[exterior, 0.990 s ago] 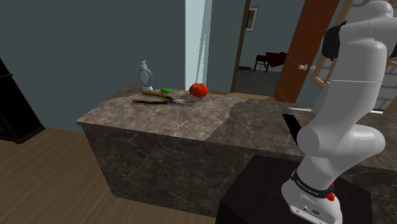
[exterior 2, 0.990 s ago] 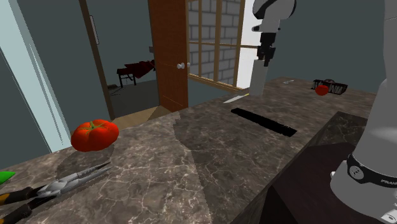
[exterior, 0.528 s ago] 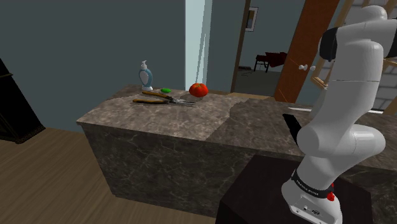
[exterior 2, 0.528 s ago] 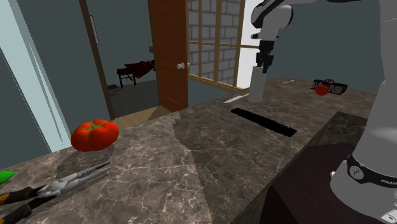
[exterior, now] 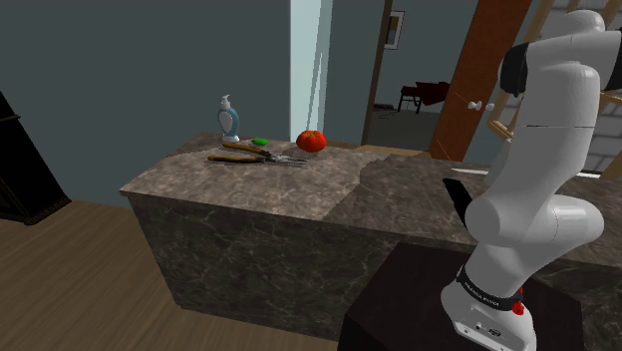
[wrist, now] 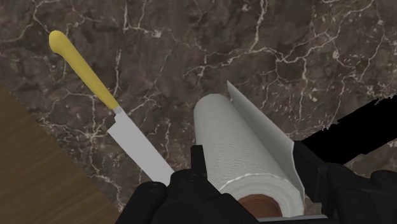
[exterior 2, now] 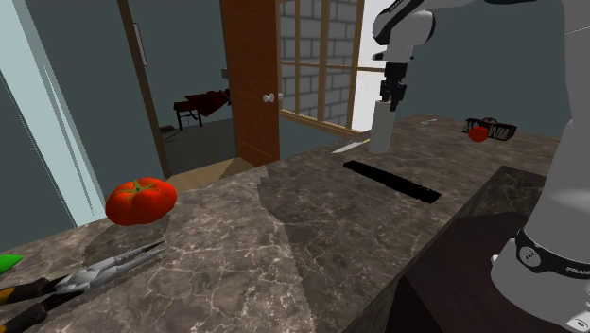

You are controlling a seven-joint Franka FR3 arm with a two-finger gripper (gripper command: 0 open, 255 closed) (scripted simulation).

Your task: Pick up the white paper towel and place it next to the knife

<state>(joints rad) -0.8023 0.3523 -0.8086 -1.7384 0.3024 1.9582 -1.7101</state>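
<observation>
My black gripper (wrist: 249, 167) is shut on a white paper towel roll (wrist: 245, 153), its fingers clasping the roll's two sides near the brown core. In the second exterior view the gripper (exterior 2: 391, 93) holds the roll (exterior 2: 381, 128) upright, hanging just above the dark marble counter (exterior 2: 284, 227). A knife (wrist: 105, 105) with a yellow handle and grey blade lies flat on the marble right beside the roll; in the second exterior view the knife (exterior 2: 351, 145) lies beside the roll's base, near the counter's far edge.
A red tomato (exterior 2: 140, 200), pliers (exterior 2: 95, 274) and a blue spray bottle (exterior: 229, 117) sit at the counter's far end from the gripper. A black slot (exterior 2: 390, 180) cuts the counter near the roll. A dark basket with a red item (exterior 2: 490, 129) stands beyond. A wooden door (exterior 2: 251, 76) is behind the counter.
The gripper has come down a little with the roll, bringing its base closer to the counter beside the knife. In the last half second it has hardly moved.
</observation>
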